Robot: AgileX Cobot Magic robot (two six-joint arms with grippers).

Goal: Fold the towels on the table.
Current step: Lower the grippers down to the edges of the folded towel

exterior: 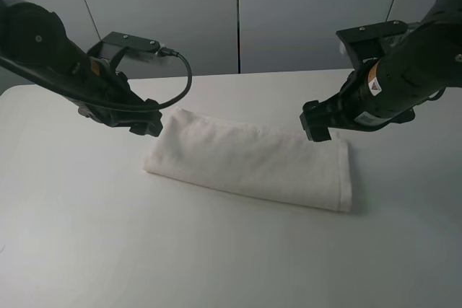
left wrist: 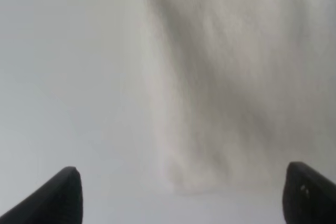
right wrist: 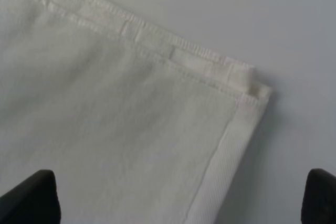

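The white terry towel (exterior: 253,160) lies folded into a long strip across the middle of the white table (exterior: 72,236), slanting from back left to front right. My left gripper (exterior: 148,124) hovers at the towel's left end, open and empty; its wrist view shows that end of the towel (left wrist: 231,77) between wide-apart fingertips (left wrist: 58,198). My right gripper (exterior: 317,128) hovers over the towel's right far corner, open and empty; its wrist view shows the layered hemmed corner (right wrist: 231,85) with the woven border band. The label is not visible.
Grey wall panels (exterior: 238,12) stand behind the table. The table's back edge (exterior: 238,75) runs just beyond the towel. A black cable (exterior: 184,77) loops off the left arm above the table.
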